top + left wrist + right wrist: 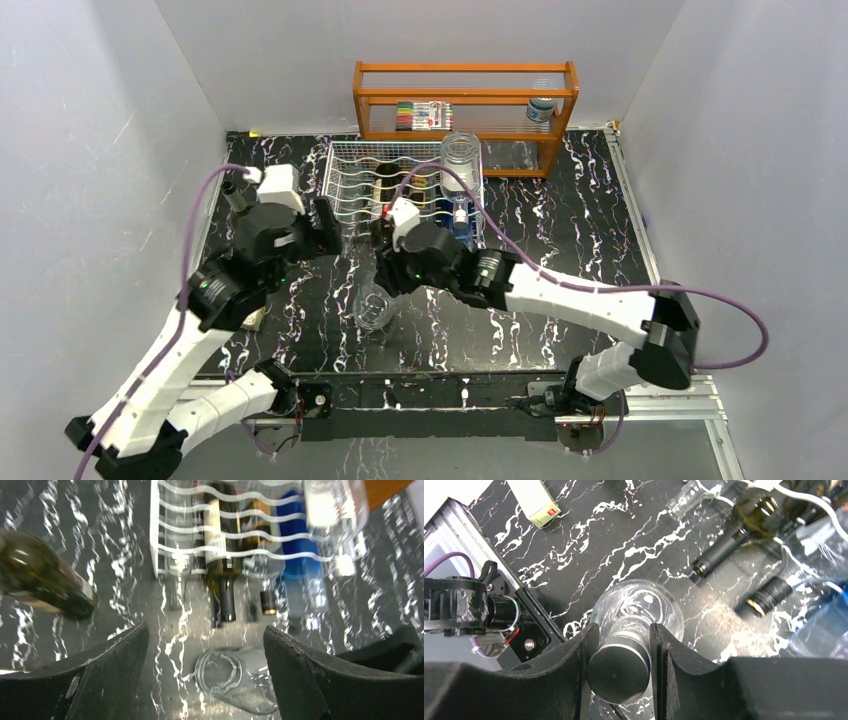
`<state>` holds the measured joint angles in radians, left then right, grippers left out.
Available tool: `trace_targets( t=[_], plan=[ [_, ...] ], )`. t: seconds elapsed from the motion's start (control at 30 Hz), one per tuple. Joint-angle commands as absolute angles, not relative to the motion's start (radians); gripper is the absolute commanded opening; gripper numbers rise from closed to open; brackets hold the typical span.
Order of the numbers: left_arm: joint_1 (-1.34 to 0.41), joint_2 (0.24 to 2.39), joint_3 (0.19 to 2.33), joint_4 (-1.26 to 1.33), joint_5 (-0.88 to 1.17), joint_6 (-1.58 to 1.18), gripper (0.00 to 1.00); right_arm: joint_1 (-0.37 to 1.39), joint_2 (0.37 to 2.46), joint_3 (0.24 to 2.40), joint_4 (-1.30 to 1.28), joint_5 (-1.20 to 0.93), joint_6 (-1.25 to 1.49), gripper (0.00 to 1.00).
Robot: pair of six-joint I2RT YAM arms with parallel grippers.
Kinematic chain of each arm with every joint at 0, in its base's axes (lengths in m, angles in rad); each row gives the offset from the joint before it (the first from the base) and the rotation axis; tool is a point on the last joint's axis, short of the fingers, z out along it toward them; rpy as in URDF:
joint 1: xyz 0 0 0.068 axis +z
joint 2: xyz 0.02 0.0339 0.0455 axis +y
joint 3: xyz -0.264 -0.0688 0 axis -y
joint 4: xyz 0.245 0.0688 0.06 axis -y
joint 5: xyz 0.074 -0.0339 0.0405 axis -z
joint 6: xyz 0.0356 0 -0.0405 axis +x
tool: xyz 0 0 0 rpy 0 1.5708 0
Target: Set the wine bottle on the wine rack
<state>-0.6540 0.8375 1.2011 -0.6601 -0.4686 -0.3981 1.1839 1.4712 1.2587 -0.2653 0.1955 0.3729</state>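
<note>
A clear glass wine bottle point(375, 308) with a black cap hangs tilted over the middle of the table. My right gripper point(386, 268) is shut on its capped neck; in the right wrist view the fingers point(584, 655) clamp the black cap point(619, 672) with the clear body point(639, 607) below. The white wire wine rack point(352, 175) stands just behind and holds dark bottles, a blue bottle and a clear bottle point(460, 155) on top. My left gripper point(335, 230) is open and empty at the rack's front left corner. In its view point(205, 630) the clear bottle's base point(235, 680) lies between the fingers.
An orange wooden shelf point(465, 95) with markers and a small jar stands behind the rack. A dark green bottle point(45, 580) is left of my left gripper. A small green-white box point(536, 500) lies on the table. White walls close in the left, right and back sides.
</note>
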Motion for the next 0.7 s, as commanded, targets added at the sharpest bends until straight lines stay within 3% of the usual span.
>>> trace_targets(
  t=[0.0, 0.27, 0.5, 0.67],
  plan=[
    [-0.655, 0.904, 1.13, -0.695, -0.365, -0.495, 0.83, 1.175, 1.337, 1.083, -0.154, 0.224, 0.418, 0.15],
    [-0.605, 0.974, 1.057, -0.628, -0.19, -0.509, 0.88, 1.143, 1.174, 0.933, -0.134, 0.165, 0.462, 0.13],
    [-0.3, 1.04, 0.946, -0.53, 0.278, -0.512, 0.92, 1.134, 1.1, 0.881, -0.229, 0.163, 0.506, 0.09],
    [-0.287, 1.052, 0.88, -0.501, 0.309, -0.544, 0.92, 1.132, 1.046, 0.84, -0.263, 0.14, 0.522, 0.08]
  ],
)
